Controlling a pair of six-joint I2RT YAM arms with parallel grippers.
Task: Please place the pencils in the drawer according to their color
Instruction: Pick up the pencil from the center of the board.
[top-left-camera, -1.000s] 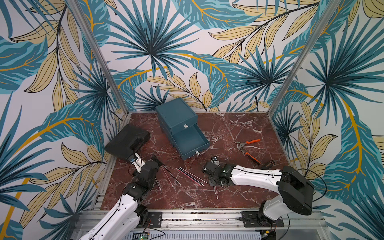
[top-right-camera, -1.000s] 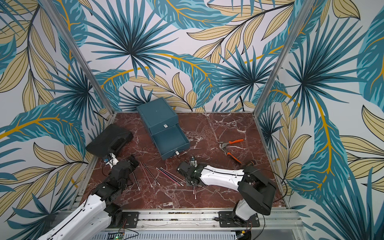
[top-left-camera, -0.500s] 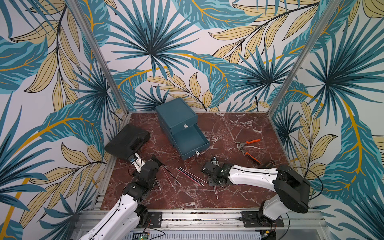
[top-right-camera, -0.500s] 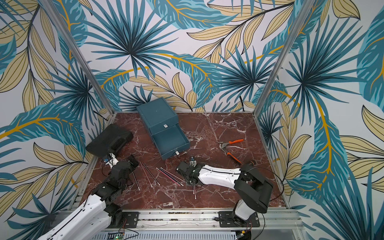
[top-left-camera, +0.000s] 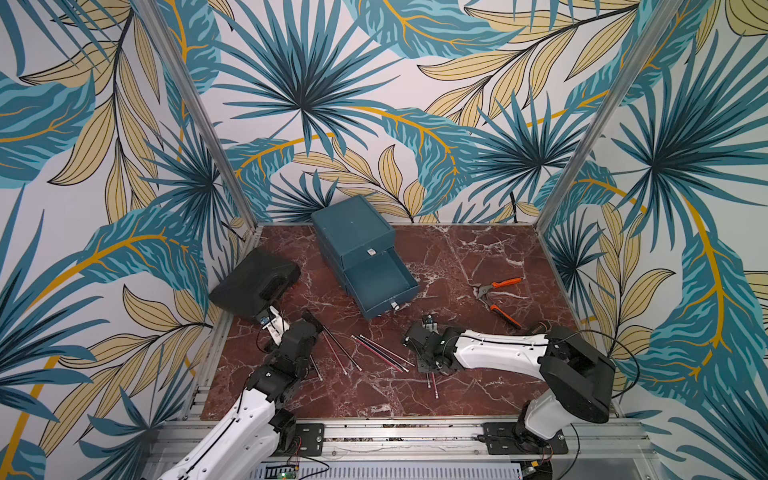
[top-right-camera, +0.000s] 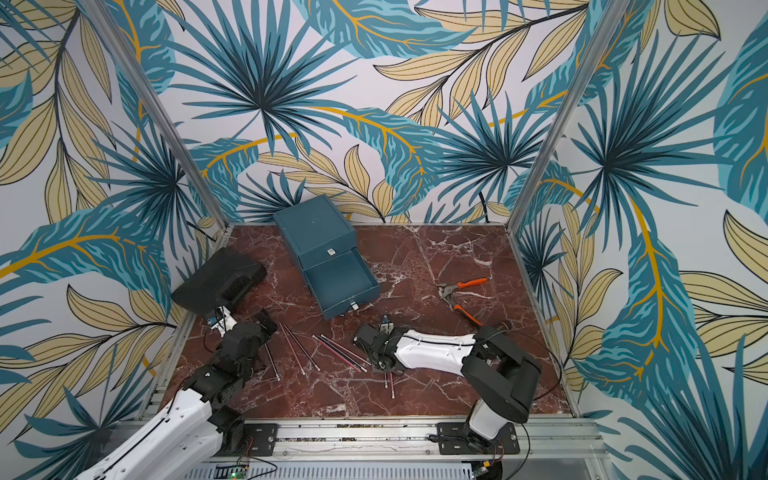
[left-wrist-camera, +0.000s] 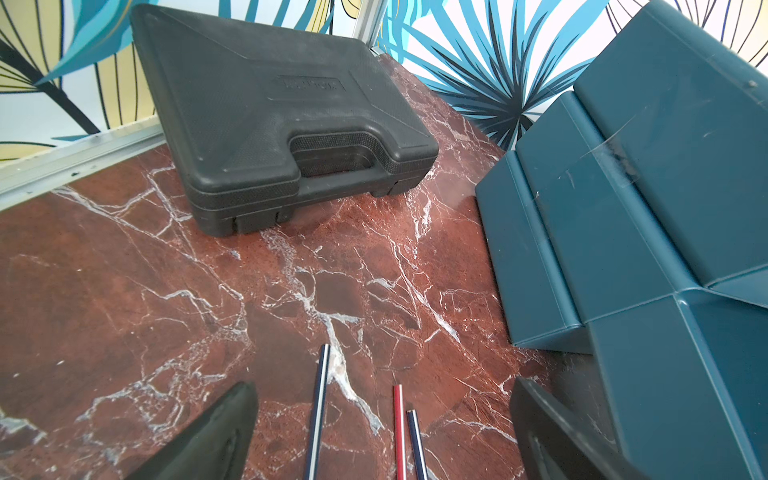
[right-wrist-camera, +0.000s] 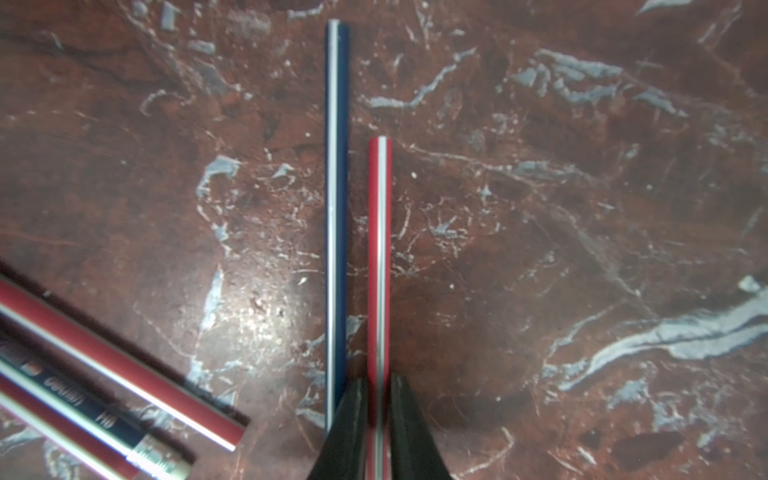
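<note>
In both top views the right claw (top-left-camera: 428, 368) points down at the tabletop (top-left-camera: 457, 257), its tips hidden under the wrist. The pencils (top-left-camera: 380, 352) lie scattered near the drawer (top-left-camera: 353, 232), which has one tray pulled out. Left wrist view: the left claw (left-wrist-camera: 384, 432) is spread wide, and the pencils are cut off by the frame. Right wrist view: blurred, with the claw closing on a red pencil (right-wrist-camera: 379, 249).

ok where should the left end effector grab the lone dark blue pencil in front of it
Probably grip the dark blue pencil on its shaft, coming straight down with the open left end effector straddling its width. It lies flat on the marble table, thin and straight, so only its long sides can be pinched; the red pencil lies apart, leaving finger room.
</note>
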